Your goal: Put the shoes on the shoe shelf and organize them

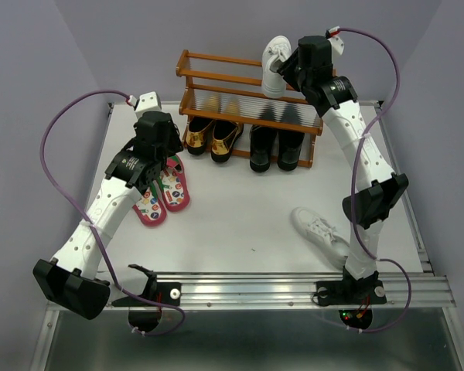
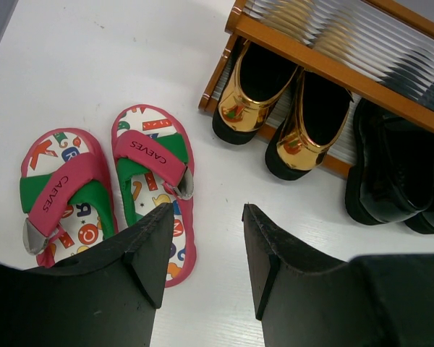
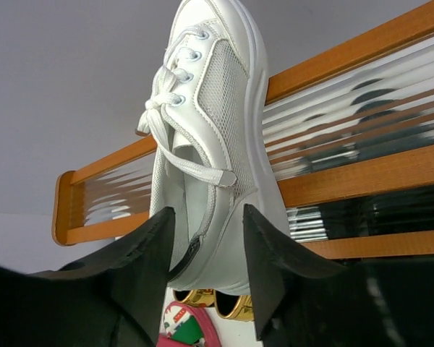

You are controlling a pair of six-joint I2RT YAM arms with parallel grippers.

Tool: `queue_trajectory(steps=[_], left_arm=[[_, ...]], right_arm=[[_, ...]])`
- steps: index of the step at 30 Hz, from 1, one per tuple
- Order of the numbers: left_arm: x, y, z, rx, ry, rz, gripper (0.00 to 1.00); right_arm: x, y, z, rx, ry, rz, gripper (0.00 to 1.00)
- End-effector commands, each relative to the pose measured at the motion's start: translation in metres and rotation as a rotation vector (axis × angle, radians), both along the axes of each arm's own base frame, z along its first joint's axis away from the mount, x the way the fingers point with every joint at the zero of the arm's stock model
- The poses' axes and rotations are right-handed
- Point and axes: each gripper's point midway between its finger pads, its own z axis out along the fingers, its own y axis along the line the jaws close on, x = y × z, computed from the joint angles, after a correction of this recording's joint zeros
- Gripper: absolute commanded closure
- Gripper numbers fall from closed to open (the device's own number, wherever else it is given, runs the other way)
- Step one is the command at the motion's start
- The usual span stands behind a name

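On the table [image 1: 240,220], near right — white sneaker [image 1: 319,232], top view only

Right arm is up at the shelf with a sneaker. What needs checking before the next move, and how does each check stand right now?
1. Right gripper clear of the white sneaker: jaws stand apart beside its heel, contact unclear. Cannot tell.
2. That sneaker seated on the shelf: its toe points up above the top rail and it looks tilted. Cannot tell.
3. Second sneaker lying free on the table: ok.
4. Left gripper open and empty: ok.
5. Flip-flops shelved: both lie on the table. Not ok.
6. Loafers and boots in a row under the slats: ok.
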Motion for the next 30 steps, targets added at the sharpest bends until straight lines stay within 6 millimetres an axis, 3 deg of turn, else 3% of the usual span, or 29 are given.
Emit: queue_trajectory(steps=[1,2,3,5,6,13,17,18,19,21,22,23,24,25,26,28,29,30], left_arm=[[-0.002,0.006,0.008,-0.004,-0.033,0.023,0.46],[-0.002,0.006,0.008,-0.005,-0.032,0.024,0.46],[-0.001,0.006,0.007,-0.003,-0.03,0.023,0.46],[-0.001,0.006,0.005,-0.005,-0.029,0.026,0.46],[-0.001,0.005,0.003,-0.006,-0.025,0.025,0.46],[0.004,0.001,-0.001,-0.01,-0.016,0.017,0.46],[0.004,0.003,0.006,-0.002,-0.027,0.022,0.46],[0.004,0.003,0.01,-0.002,-0.033,0.022,0.46],[0.004,0.004,0.012,-0.002,-0.039,0.026,0.46],[0.004,0.005,0.018,-0.003,-0.053,0.029,0.46],[0.004,0.006,0.02,-0.005,-0.06,0.03,0.46],[0.005,0.006,0.022,-0.007,-0.064,0.03,0.46],[0.005,0.005,0.026,-0.011,-0.073,0.028,0.46],[0.005,0.005,0.028,-0.014,-0.077,0.027,0.46],[0.004,0.005,0.029,-0.012,-0.078,0.028,0.46],[0.004,0.006,0.032,-0.015,-0.086,0.029,0.46],[0.004,0.006,0.033,-0.015,-0.089,0.031,0.46],[0.004,0.007,0.033,-0.012,-0.088,0.033,0.46]], right_arm=[[-0.018,-0.004,0.052,0.021,-0.113,0.027,0.49],[-0.019,-0.005,0.054,0.017,-0.116,0.026,0.44],[-0.021,-0.006,0.058,0.013,-0.125,0.028,0.31],[-0.027,-0.01,0.066,-0.002,-0.139,0.031,0.15],[-0.034,-0.014,0.075,-0.011,-0.155,0.031,0.12],[-0.073,-0.038,0.108,-0.083,-0.214,0.021,0.05],[-0.108,-0.065,0.102,-0.17,-0.192,-0.014,0.04],[-0.13,-0.08,0.114,-0.177,-0.212,-0.045,0.03],[-0.136,-0.087,0.086,-0.237,-0.138,-0.046,0.03],[-0.165,-0.107,0.078,-0.271,-0.104,-0.081,0.03],[-0.17,-0.111,0.046,-0.312,-0.021,-0.077,0.03],[-0.184,-0.117,0.021,-0.346,0.058,-0.069,0.03],[-0.204,-0.125,-0.016,-0.371,0.168,-0.061,0.03],[-0.21,-0.126,-0.009,-0.34,0.145,-0.066,0.02],[-0.226,-0.13,-0.055,-0.383,0.283,-0.045,0.02],[-0.255,-0.133,-0.09,-0.346,0.388,-0.025,0.02],[-0.267,-0.133,-0.122,-0.354,0.468,-0.006,0.02],[-0.276,-0.131,-0.134,-0.335,0.502,0.007,0.02]])
